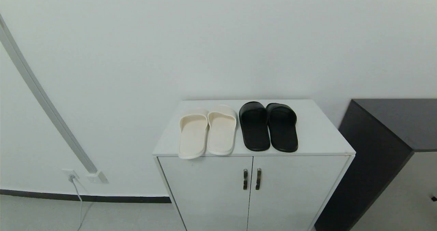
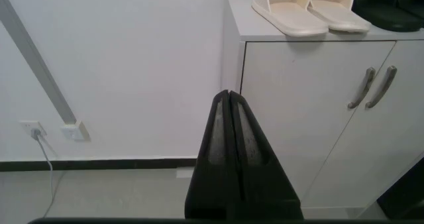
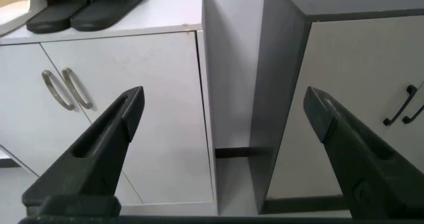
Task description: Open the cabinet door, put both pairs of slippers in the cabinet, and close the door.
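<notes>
A white wall (image 1: 218, 43) stands behind everything, with a grey strip (image 1: 41, 98) running aslant down it to a box just beside a wall socket (image 1: 70, 174) near the floor, a cable hanging from the socket. Against the wall stands the white cabinet (image 1: 211, 190), both its doors shut. Close beside it on the robot's right, with a narrow gap between, is a dark cabinet (image 1: 375, 156). Both pairs of slippers lie on the white cabinet's top, side by side, with the heels at its front edge: the cream slippers (image 1: 193, 135) to the left, one heel just over the edge, and the black slippers (image 1: 254, 127) to the right, just beside them. The left gripper (image 2: 229, 95) is low before the cabinet's left door, its fingers pressed flat together and holding nothing. The right gripper (image 3: 224, 98) faces the gap between the two cabinets, spread wide and empty. Two upright metal handles (image 1: 245, 179) sit close together where the doors meet.
</notes>
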### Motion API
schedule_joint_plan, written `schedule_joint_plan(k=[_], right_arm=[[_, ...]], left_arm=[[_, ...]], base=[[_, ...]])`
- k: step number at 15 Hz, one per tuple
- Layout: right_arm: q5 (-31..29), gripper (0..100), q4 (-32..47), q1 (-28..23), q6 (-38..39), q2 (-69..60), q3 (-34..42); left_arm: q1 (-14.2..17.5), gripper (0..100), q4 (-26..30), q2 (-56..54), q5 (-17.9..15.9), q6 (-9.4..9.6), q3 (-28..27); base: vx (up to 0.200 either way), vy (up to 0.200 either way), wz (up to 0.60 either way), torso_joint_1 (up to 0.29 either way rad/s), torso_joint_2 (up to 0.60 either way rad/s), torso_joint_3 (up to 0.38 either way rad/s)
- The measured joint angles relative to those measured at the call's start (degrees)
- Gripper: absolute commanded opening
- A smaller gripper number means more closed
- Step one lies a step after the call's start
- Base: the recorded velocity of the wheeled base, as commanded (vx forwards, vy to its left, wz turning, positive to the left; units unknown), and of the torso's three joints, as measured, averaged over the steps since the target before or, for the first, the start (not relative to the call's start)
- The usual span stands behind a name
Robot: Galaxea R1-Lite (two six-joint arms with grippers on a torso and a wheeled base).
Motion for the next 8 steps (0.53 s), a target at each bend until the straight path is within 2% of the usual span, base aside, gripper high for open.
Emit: schedule_joint_plan(k=[2, 8], right_arm=[[0.1, 100, 0.0, 0.0, -0.3, 0.0, 0.0], [0.4, 100, -0.1, 0.0, -0.9, 0.0, 0.0]], left_arm=[[0.0, 0, 0.0, 0.0, 0.2, -0.15, 0.0], [0.0, 0, 0.0, 0.0, 0.1, 0.02, 0.0]], base=[[0.2, 0.0, 0.0, -0.005, 0.0, 0.0], [0.0, 0.0, 0.0, 0.0, 0.0, 0.0]])
